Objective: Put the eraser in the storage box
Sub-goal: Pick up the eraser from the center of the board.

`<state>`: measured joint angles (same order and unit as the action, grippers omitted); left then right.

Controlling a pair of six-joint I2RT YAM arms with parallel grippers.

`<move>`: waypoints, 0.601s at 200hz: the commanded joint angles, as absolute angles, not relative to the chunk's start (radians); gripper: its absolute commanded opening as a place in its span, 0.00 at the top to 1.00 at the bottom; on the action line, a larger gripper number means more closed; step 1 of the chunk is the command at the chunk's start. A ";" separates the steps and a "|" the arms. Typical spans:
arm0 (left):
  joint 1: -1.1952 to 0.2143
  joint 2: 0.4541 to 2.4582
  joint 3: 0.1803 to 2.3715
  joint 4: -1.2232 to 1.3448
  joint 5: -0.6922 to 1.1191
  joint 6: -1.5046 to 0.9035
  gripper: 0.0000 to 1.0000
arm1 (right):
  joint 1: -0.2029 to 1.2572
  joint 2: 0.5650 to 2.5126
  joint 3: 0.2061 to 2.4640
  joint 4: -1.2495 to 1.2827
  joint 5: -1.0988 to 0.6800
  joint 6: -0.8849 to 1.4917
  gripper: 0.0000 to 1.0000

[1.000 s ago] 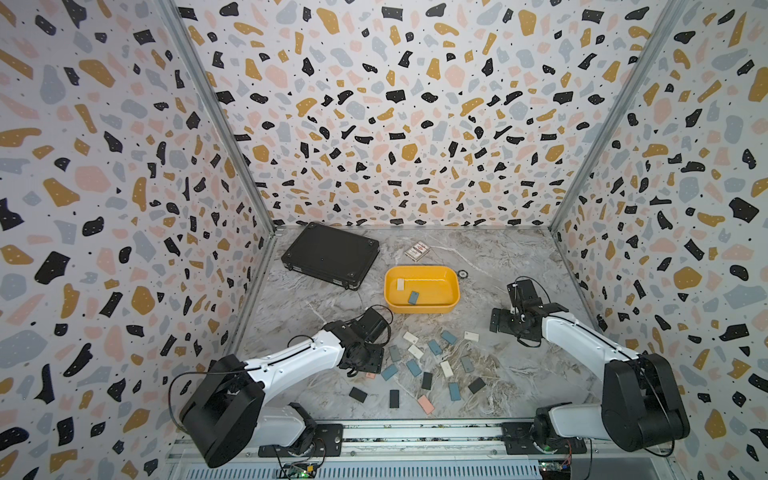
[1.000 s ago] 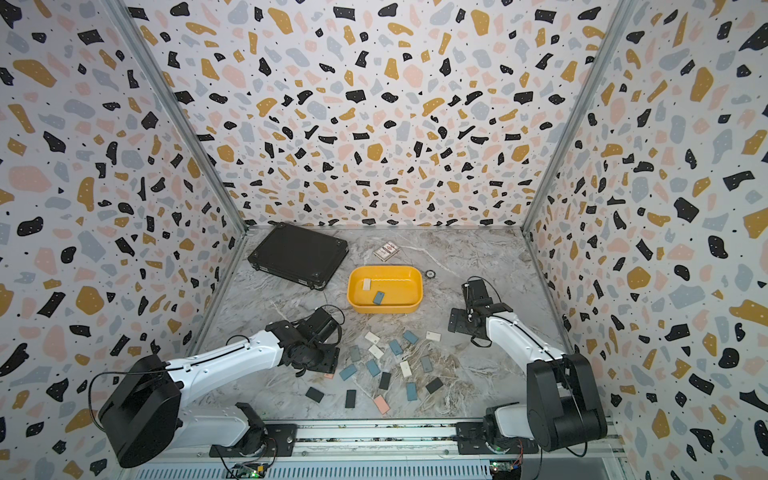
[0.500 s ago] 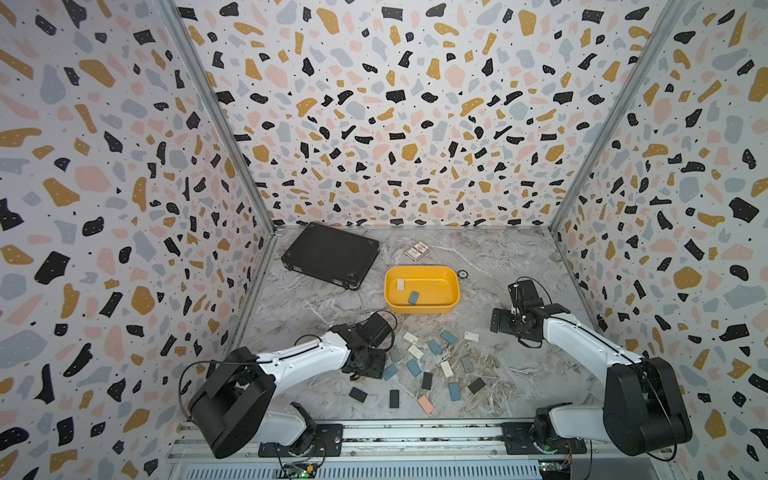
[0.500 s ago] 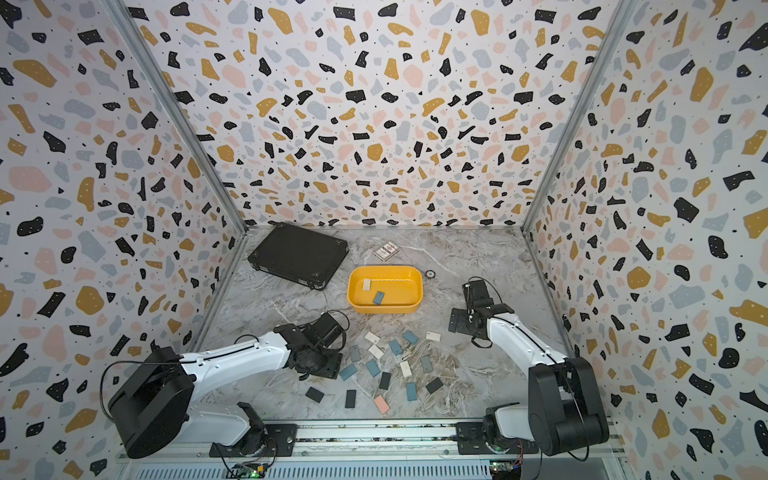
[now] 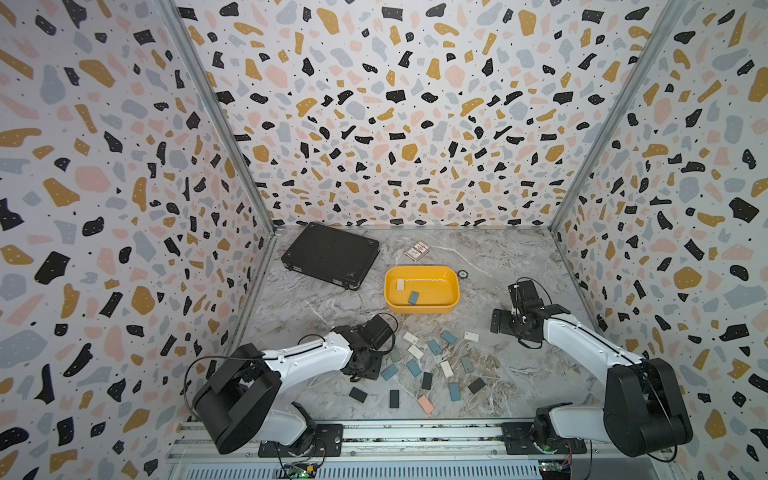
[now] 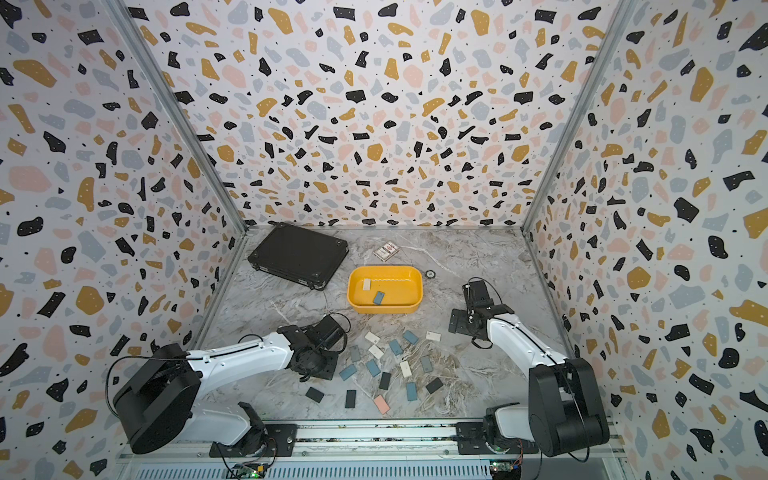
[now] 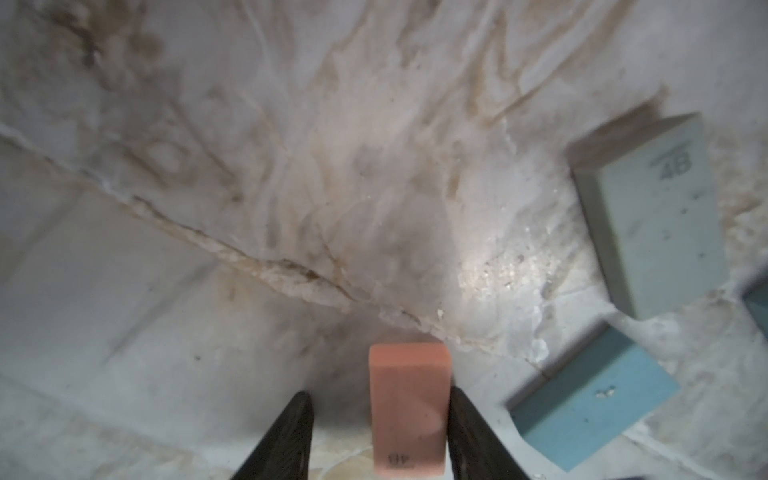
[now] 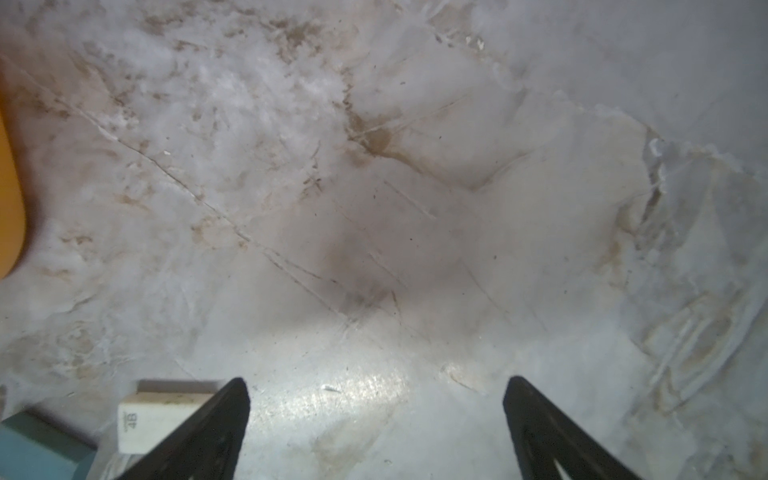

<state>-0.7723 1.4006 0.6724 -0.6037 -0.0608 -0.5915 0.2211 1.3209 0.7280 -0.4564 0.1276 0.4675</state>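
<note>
A pink eraser (image 7: 409, 407) lies on the marble table between the black fingers of my left gripper (image 7: 380, 395). One finger touches its side and a gap shows at the other, so the gripper is open around it. In both top views the left gripper (image 5: 368, 365) (image 6: 318, 365) hangs low at the left edge of the scattered erasers and hides this eraser. The yellow storage box (image 5: 436, 286) (image 6: 399, 286) sits farther back and holds a white eraser (image 5: 400, 284) and a blue eraser (image 5: 413, 297). My right gripper (image 8: 376, 380) (image 5: 505, 322) is open over bare table, right of the box.
Several loose erasers, blue, grey, white, black and one more pink (image 5: 425, 404), lie spread at front centre. A grey-green eraser (image 7: 648, 216) and a blue one (image 7: 590, 395) lie close to the left gripper. A black case (image 5: 332, 255), a card pack (image 5: 417, 250) and a small round thing (image 5: 463, 273) sit behind.
My left arm has shifted and its gripper has come down at the left edge of the erasers, its fingers now around the pink one. The right arm has not moved.
</note>
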 commanded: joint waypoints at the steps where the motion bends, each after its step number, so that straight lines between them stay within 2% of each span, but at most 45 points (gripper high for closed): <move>1: -0.790 1.446 0.660 -0.574 -0.014 -0.595 0.55 | 0.227 1.299 0.721 -0.479 0.141 0.473 0.02; 44: -0.796 1.440 0.666 -0.575 -0.023 -0.600 0.66 | 0.227 1.296 0.723 -0.481 0.139 0.474 0.02; 120: -0.797 1.398 0.719 -0.636 -0.066 -0.605 0.73 | 0.227 1.291 0.715 -0.470 0.130 0.478 0.02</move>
<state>-0.7879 1.4105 0.6872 -0.6033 -0.0669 -0.5930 0.2211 1.3136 0.7197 -0.4553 0.1261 0.4679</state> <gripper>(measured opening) 0.275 0.980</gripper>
